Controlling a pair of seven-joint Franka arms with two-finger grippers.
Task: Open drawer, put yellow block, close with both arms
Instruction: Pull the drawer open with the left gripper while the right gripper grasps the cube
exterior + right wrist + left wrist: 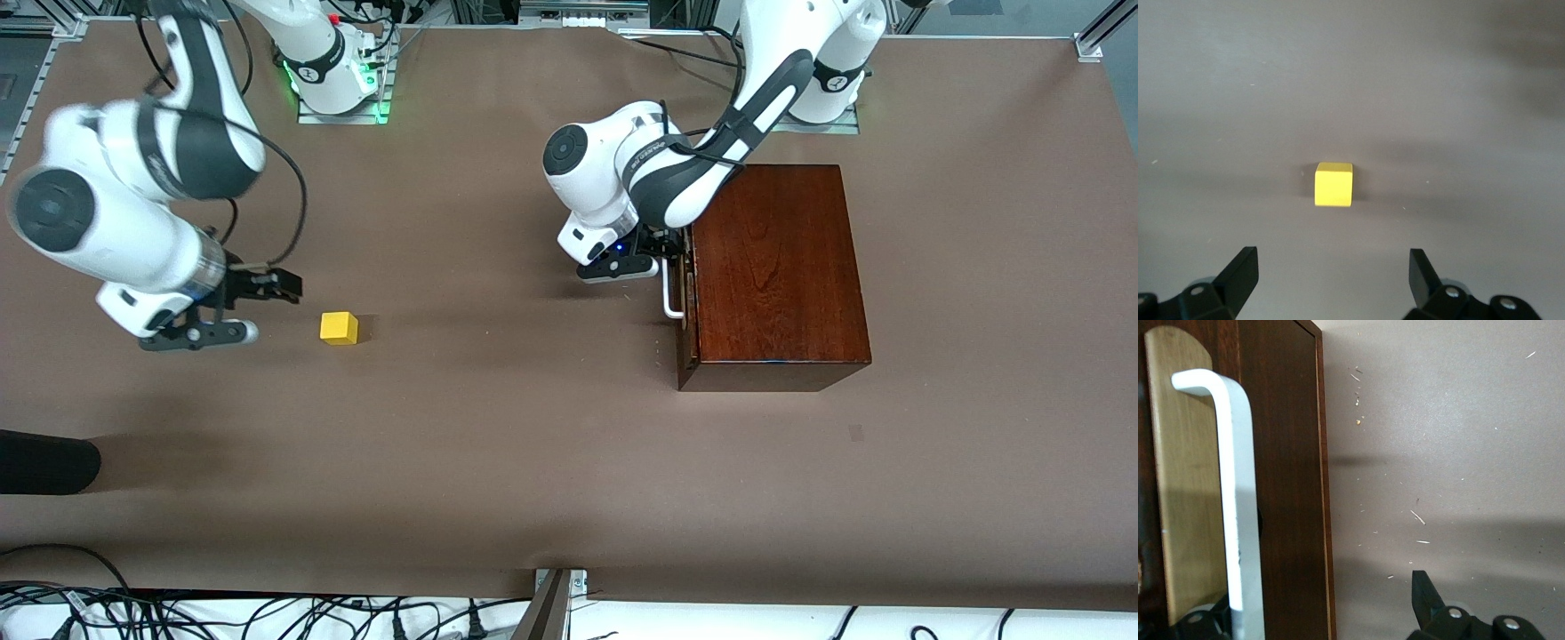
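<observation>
My right gripper (267,286) hangs with fingers spread wide beside the yellow block (339,328), mid-table toward the right arm's edge. My left gripper (669,253), fingers spread around the shut drawer's handle (672,293), should pinch firmly, then pull straight.

Yellow block (339,328); reddish-brown box (778,267); white handle (1238,507); brown table (498,462)

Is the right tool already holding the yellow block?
No, the yellow block lies on the table, apart from the open right tool.
</observation>
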